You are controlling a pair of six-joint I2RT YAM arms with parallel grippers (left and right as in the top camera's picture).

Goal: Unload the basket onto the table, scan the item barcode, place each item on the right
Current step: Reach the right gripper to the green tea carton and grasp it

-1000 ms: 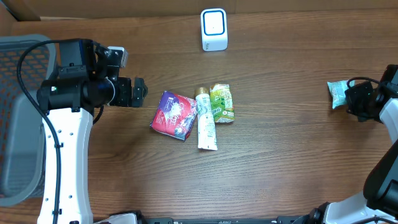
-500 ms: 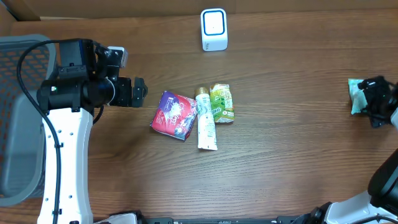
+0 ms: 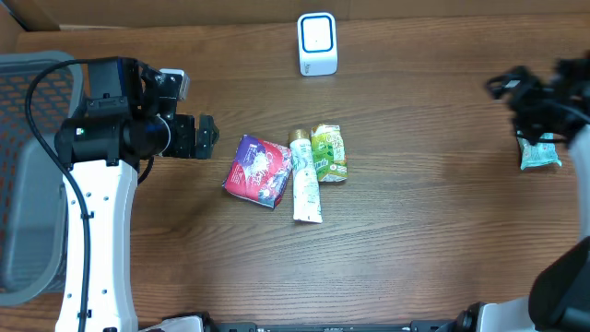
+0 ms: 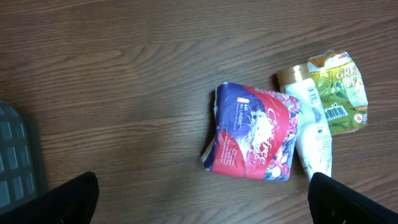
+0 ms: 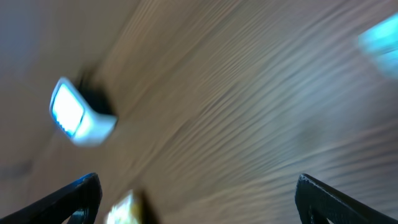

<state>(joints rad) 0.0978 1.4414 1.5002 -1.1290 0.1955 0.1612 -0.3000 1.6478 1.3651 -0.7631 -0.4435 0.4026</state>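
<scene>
Starting with the right gripper (image 5: 198, 186): spread wide, nothing between the fingers, hanging over bare wood. Wrist view badly smeared, so not much else to read off it. From overhead, arm sitting at the far right edge of the bench (image 3: 415, 240), right next to a small teal packet (image 3: 540, 154) lying flat on the wood. Touching or not, can't tell. Pale blue smudge in the top right corner of the wrist view, too blurred to name.

Then the left gripper (image 4: 202, 186): also wide, holding nothing, hovering left of the middle pile and pointed at it.

Around them: white scanner (image 3: 317, 43) with a blue-lit face, standing at the back of the bench near the centre, well apart from the teal packet and from both grippers. Just open wood between packet and scanner.

Middle of the bench:
- purple and red floral pack (image 3: 261, 171)
- white tube with a gold cap (image 3: 305, 184), touching the pack's right side
- crumpled green pouch (image 3: 329, 152) against the tube's other side, barcode facing up in the left wrist view

Grey mesh basket (image 3: 23, 212) off the left end, contents not readable. Strip of cardboard (image 3: 55, 11) past the back left corner. Brown wood grain all over the top.
</scene>
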